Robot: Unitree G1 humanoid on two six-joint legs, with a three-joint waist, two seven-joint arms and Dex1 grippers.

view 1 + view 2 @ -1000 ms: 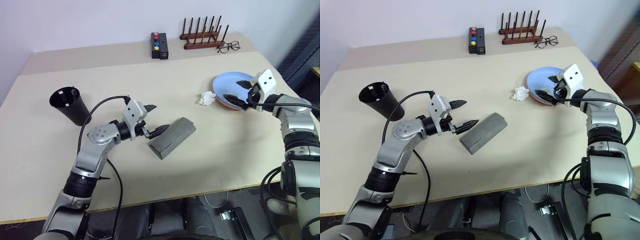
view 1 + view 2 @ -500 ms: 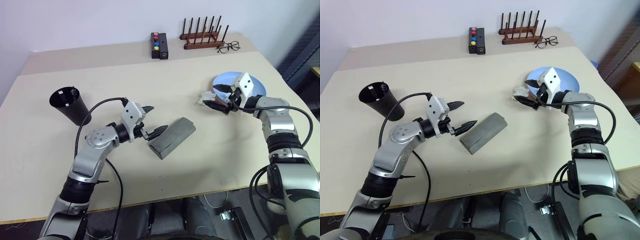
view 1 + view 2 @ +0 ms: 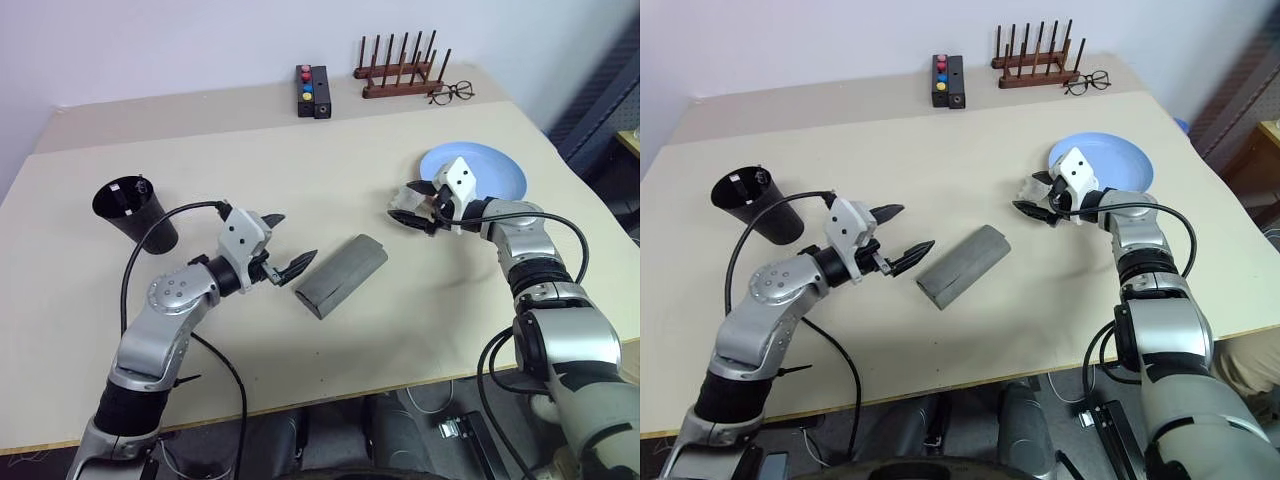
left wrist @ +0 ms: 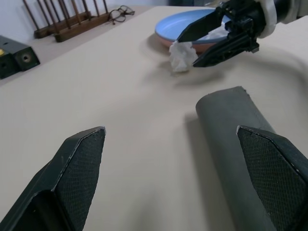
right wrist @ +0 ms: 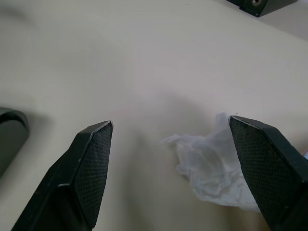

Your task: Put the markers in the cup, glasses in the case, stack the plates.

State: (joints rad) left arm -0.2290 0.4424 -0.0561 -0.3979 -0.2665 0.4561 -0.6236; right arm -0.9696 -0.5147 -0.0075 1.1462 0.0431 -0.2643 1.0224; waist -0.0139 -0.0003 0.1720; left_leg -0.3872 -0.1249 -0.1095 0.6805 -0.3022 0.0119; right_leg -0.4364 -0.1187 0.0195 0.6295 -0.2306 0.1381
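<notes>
The left eye view shows the grey case (image 3: pixel 341 275) lying closed on the beige tabletop (image 3: pixel 300 150), near its middle, turned at a slant. The left hand (image 3: pixel 283 243) hovers just beside the near end of the case, its two black fingers spread wide apart with nothing between them; in the left wrist view the case (image 4: pixel 240 144) lies in front of these fingers, nearer to one of them. The black cup (image 3: pixel 134 211) stands upright at the robot's left side, well apart from the case, and something slim and dark sticks up at its rim, but I cannot tell what it is. On the right side the light blue plate (image 3: pixel 485 170) rests on top of the pink plate (image 4: pixel 166 42), whose edge shows under it in the left wrist view. A crumpled white tissue (image 3: pixel 406 201) lies just beside the plates. The right hand (image 3: pixel 419 205) is at this tissue with its fingers apart, one on each side of it; I cannot tell if they touch it. At the far edge stand a black box with coloured buttons (image 3: pixel 312 90), a wooden rack (image 3: pixel 403 72) and thin wire-framed eyeglasses (image 3: pixel 450 94).
</notes>
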